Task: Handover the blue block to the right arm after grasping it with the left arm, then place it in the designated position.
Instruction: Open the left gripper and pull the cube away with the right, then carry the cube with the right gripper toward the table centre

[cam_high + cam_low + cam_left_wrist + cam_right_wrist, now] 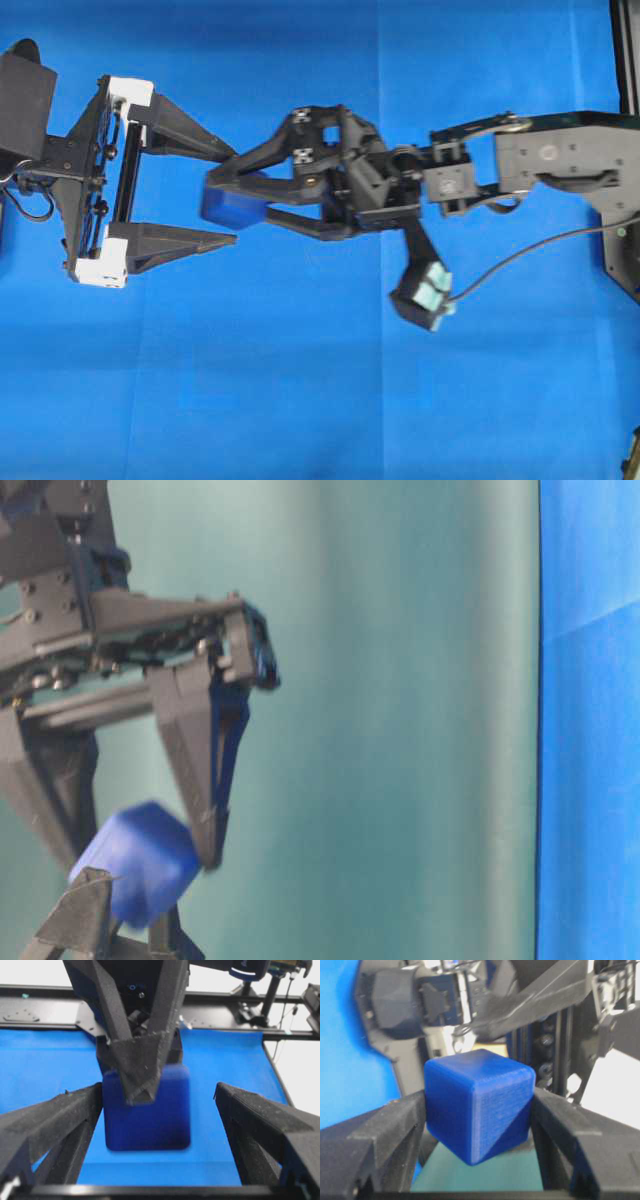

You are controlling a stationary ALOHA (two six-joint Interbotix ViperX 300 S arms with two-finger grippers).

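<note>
The blue block (pixel 228 205) hangs in mid-air above the blue cloth (pixel 300 400) that covers the counter, pinched between the two all-black fingers of the right gripper (pixel 222 195), which reaches in from the right of the overhead view past the middle. The right wrist view shows both of its fingers pressed against opposite edges of the cube, so this gripper stands about half closed and has firm hold of the block. The left gripper (pixel 235 197), the one with white end pieces, stands spread to its widest, its two fingers lying above and below the block in the overhead view with clear gaps on both sides in the left wrist view; it grips nothing. The two grippers meet nose to nose along one line, and the block sits right at the left fingertips, so the handover looks complete and the coming move is likely the right arm's to draw the block away toward the placing spot, which no view shows marked. As a cube the block has no long axis; in the right wrist view it sits slightly turned, one corner pointing down.
</note>
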